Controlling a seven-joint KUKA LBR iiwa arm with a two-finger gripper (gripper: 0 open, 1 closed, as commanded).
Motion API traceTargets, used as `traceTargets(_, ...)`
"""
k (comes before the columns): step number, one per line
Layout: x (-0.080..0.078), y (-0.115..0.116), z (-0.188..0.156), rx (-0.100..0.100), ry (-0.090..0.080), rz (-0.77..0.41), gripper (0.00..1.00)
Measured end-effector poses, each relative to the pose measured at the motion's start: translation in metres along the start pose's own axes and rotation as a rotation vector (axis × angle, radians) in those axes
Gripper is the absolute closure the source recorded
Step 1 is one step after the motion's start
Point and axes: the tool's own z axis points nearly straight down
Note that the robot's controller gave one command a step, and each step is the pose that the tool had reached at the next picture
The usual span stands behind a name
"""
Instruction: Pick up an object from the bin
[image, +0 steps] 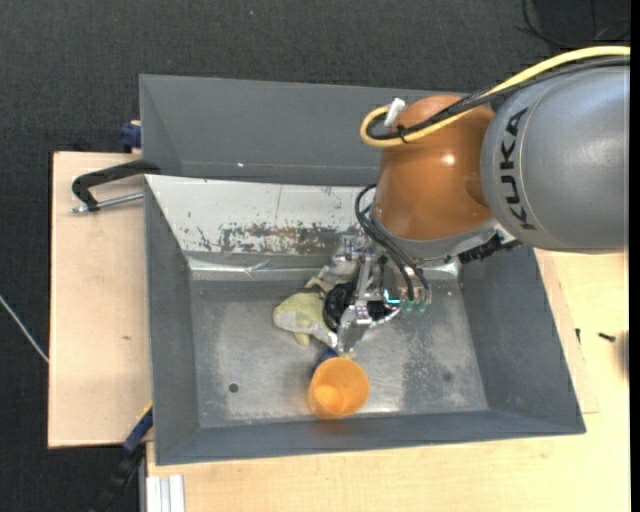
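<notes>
We are seeing the gripper (348, 318) sitting just right of a pale yellow lump (298, 314) (orange cup (338, 388) nearer). We are not making out whether it's open.

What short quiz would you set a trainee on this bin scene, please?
1. True or false: the orange round thing lies on the bin floor, close to the wall at the bottom of the view.
2. What lies just left of the gripper? A) a pale yellowish crumpled thing B) a red block C) a black ball
3. From which side of the view does the arm reach in?

Key: 1 true; 2 A; 3 the right.
</notes>
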Motion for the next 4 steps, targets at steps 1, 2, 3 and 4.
traceTargets(1,-0.035,0.007,0.115,-0.007,-0.019,0.001,0.0)
traceTargets(2,-0.037,0.005,0.112,-0.005,-0.03,-0.001,1.0)
traceTargets(3,-0.008,0.018,0.111,-0.003,-0.008,0.244,1.0)
traceTargets(4,-0.021,0.004,-0.018,-0.005,-0.022,0.203,1.0)
